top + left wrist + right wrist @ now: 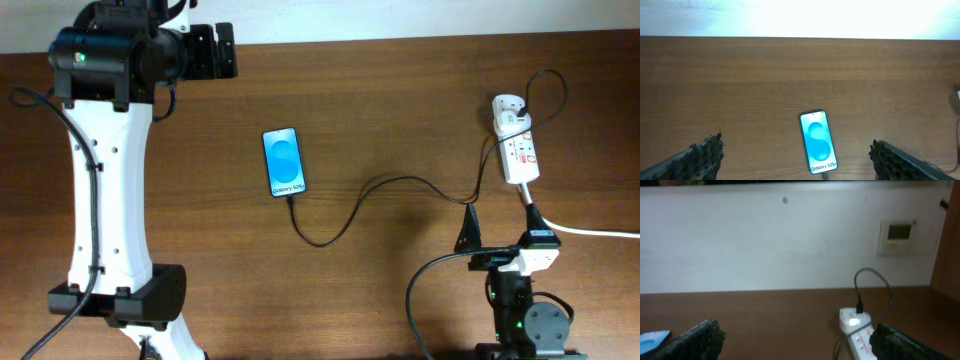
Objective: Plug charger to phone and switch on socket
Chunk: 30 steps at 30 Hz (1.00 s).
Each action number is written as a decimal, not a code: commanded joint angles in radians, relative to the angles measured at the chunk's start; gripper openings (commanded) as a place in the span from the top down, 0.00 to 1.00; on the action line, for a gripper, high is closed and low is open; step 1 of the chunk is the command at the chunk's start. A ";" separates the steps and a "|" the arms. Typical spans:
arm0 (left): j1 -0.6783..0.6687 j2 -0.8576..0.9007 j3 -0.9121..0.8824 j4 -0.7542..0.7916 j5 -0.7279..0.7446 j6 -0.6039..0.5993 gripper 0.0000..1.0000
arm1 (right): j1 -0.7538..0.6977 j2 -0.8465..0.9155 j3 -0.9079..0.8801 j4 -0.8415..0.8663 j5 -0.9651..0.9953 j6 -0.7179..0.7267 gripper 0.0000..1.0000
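The phone (284, 162) lies flat at mid-table with its blue screen lit. It also shows in the left wrist view (818, 141) and as a blue sliver in the right wrist view (652, 339). The black charger cable (400, 181) meets the phone's bottom edge (824, 174) and loops right to the white socket (516, 140). Its other end is plugged into the socket's far end (855, 325), where a bright patch shows. My left gripper (795, 144) is open and empty, high above and short of the phone. My right gripper (500, 225) is open and empty just short of the socket, as the right wrist view (796, 327) also shows.
The socket's thick white cord (600, 232) runs off the right edge. My left arm (100, 180) stands raised along the table's left side. A white wall backs the table's far edge, with a small wall panel (897, 236) on it.
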 commanded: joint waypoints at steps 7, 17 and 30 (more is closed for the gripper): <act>0.006 -0.002 -0.001 0.002 -0.004 0.013 0.01 | 0.011 -0.013 -0.043 -0.148 0.008 0.026 0.02; 0.006 -0.002 -0.001 0.002 -0.004 0.013 0.01 | 0.010 -0.013 -0.043 -0.147 0.009 0.026 0.02; 0.006 -0.002 -0.001 0.002 -0.004 0.013 0.01 | 0.010 -0.013 -0.043 -0.147 0.009 0.026 0.02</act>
